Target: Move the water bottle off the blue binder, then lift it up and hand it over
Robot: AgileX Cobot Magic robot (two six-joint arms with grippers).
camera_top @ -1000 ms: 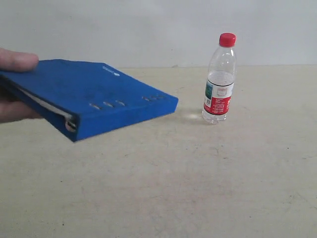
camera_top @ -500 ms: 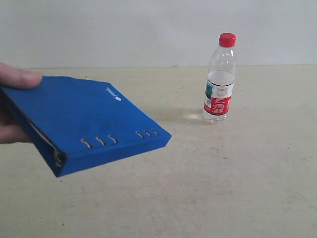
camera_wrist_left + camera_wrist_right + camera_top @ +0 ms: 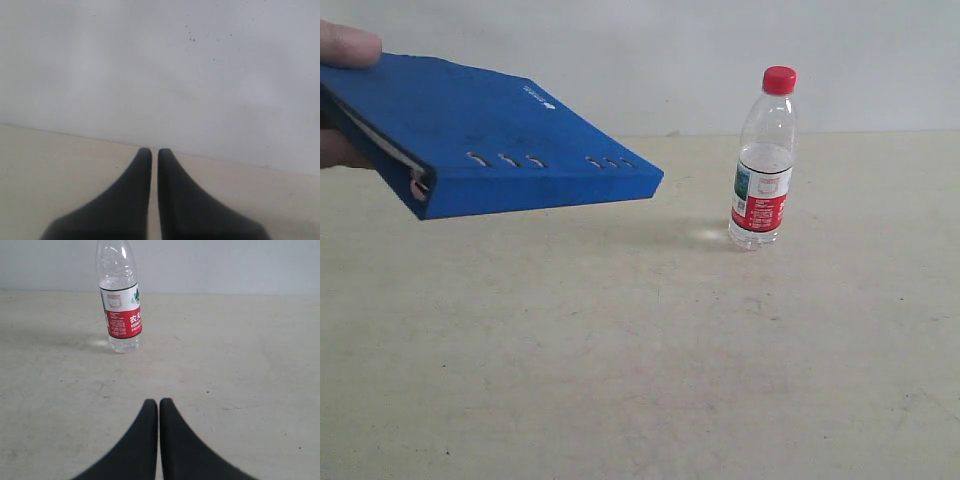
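The water bottle [image 3: 761,160], clear with a red cap and red-and-white label, stands upright on the beige table, apart from the binder. A person's hand [image 3: 342,50] holds the blue binder [image 3: 495,135] in the air at the left of the exterior view, tilted, rivets facing the camera. In the right wrist view the water bottle [image 3: 120,305] stands well ahead of my right gripper [image 3: 158,402], which is shut with nothing in it. My left gripper [image 3: 154,151] is shut too, facing a bare wall and table edge. Neither gripper shows in the exterior view.
The beige table [image 3: 650,350] stretches to a pale wall [image 3: 650,50] behind. Only the person's hand with the binder hovers above the table's left side.
The hand has raised the binder from low over the table up toward the upper left, tilting it. The bottle has not moved.
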